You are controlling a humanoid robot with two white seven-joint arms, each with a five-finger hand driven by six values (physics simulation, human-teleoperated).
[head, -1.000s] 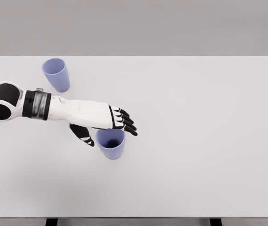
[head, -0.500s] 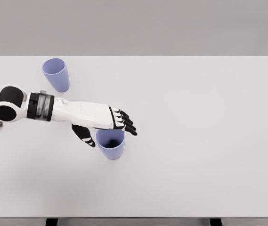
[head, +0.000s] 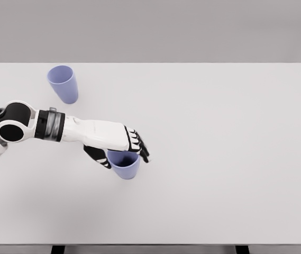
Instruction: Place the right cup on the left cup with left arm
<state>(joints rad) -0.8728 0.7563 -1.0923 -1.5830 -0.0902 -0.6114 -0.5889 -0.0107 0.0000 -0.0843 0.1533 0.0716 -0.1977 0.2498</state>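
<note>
1. A white worktop (head: 219,159) fills most of the frame, with a grey backdrop above its far edge and two dark legs showing at the bottom edge.
2. The left arm (head: 60,127) enters from the left edge at mid height and reaches toward the centre-left of the frame; it is white with a black shoulder joint and a grey band at the forearm.
3. The left hand (head: 119,150) sits at the rim of the right cup (head: 125,168), a lavender cup standing upright just left of the frame's centre, a little below mid height.
4. The black-tipped fingers (head: 139,148) drape over the right side of the cup's rim and cover part of its opening, while the thumb (head: 98,156) lies against the cup's left side.
5. The hand is wrapped about the top of the cup, fingers curled on one side and thumb on the other; how firmly it presses cannot be judged from this angle.
6. The cup's base rests on the worktop, with a soft shadow beneath it.
7. The left cup (head: 63,83), the same lavender colour, stands upright in the upper left of the frame, well apart from the hand and the other cup, its opening tilted toward the camera's view.
</note>
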